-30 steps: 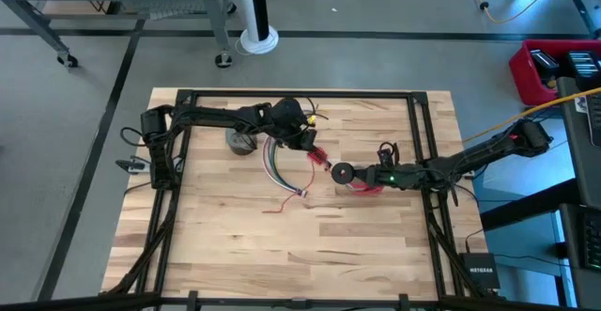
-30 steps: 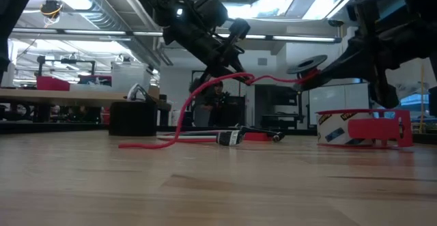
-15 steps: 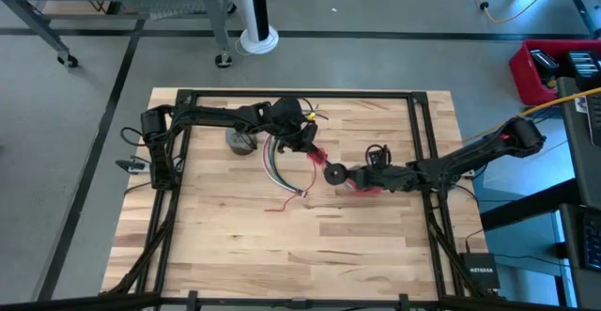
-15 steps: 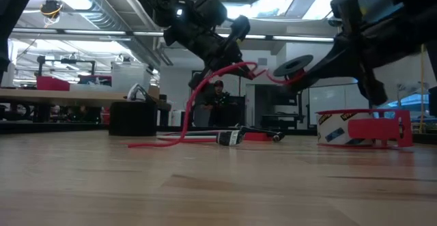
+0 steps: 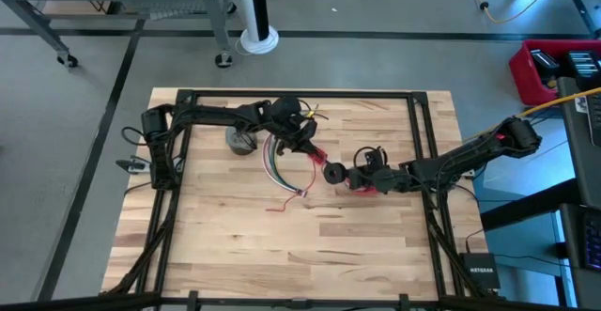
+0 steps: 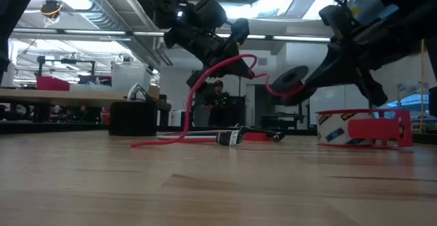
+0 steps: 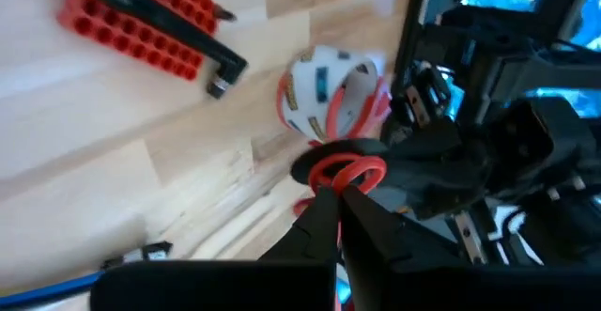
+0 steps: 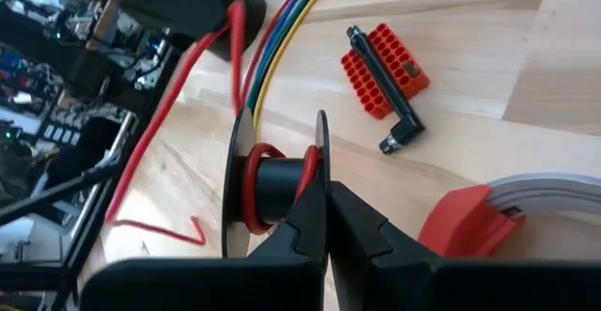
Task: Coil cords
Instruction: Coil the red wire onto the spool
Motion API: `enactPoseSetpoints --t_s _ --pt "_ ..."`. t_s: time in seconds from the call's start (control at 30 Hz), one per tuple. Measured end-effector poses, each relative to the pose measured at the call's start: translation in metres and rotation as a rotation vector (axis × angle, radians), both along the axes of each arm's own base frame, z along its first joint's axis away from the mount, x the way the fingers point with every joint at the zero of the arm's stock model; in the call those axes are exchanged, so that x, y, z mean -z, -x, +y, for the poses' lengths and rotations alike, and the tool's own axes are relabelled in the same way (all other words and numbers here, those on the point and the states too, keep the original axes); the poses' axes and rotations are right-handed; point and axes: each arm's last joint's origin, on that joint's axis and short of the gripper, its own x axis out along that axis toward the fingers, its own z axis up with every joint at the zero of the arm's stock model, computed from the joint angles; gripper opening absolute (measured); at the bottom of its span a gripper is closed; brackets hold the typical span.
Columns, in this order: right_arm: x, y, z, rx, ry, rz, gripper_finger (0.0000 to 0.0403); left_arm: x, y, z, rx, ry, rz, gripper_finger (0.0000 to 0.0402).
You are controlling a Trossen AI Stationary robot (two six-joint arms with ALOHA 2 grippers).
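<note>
Light wooden tabletop (image 5: pixel 310 245): right gripper (image 5: pixel 336 173) clamping black spool (image 8: pixel 272 187) steady, left gripper (image 5: pixel 310 148) pinching thin red wire (image 6: pixel 205 82), wrapping loops round it.

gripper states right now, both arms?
Left gripper: shut on the red wire, above the table.
Right gripper: shut on the black spool with red wire wound on it.

We saw a red wire (image 8: pixel 242 175) on a black spool (image 8: pixel 274 187). Bundle wires (image 8: pixel 282 24) were red, blue, green, yellow; bit block (image 8: pixel 383 84) red; table (image 5: pixel 357 245) pale wood.
</note>
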Motion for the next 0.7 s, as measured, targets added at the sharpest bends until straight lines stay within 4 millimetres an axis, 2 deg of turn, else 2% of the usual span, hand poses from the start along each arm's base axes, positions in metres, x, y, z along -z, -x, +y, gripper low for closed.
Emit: enactPoseSetpoints --t_s 0.4,0.57,0.7 --pt "0.0 -0.001 0.001 -0.05 -0.007 0.009 0.0003 0.008 -0.004 0.007 -0.077 0.058 0.01 0.0" --pt "0.0 0.0 0.001 -0.031 0.004 0.005 0.0003 -0.001 -0.014 0.001 -0.082 0.076 -0.098 0.0" --pt "0.0 0.0 0.001 -0.022 0.007 0.002 0.0003 -0.003 -0.018 -0.008 -0.069 0.088 -0.119 0.0"
